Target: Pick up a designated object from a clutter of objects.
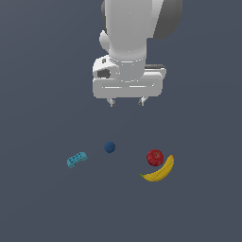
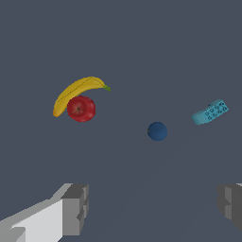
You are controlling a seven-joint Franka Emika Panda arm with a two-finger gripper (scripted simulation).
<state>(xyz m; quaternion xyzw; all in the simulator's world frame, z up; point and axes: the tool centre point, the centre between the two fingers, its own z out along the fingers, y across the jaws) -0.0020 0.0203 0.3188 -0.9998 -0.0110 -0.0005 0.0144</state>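
1. Nothing grasped yet: your gripper hangs well above the tabletop, high over the clutter, touching nothing.
2. Jaws stand apart, wide gap, nothing between them. The wrist view shows both fingers at the frame's edge with only bare tabletop in the gap.
3. Target is the teal studded block. It lies flat on the tabletop, studs up, a bit skewed, at the exterior view's left end of the group. Same block in the wrist view.
4. Nearest neighbour is the dark blue ball, near the block but apart from it, not touching. Also clear in the wrist view. Don't confuse the two.
5. The red apple and yellow banana sit together on the exterior view's right, apple against the banana's inner curve, well apart from the block. Wrist view agrees: apple, banana.
6. Gripper is not over the block; it looks roughly above the ball-to-apple stretch, so the block is off to the exterior view's left of it.
7. Progress, judged: start of the approach. Done: nothing that shows. Left: shift over the block, line the jaws across its narrow side, descend, close, lift.
8. Access looks easy: the block has free space around it.
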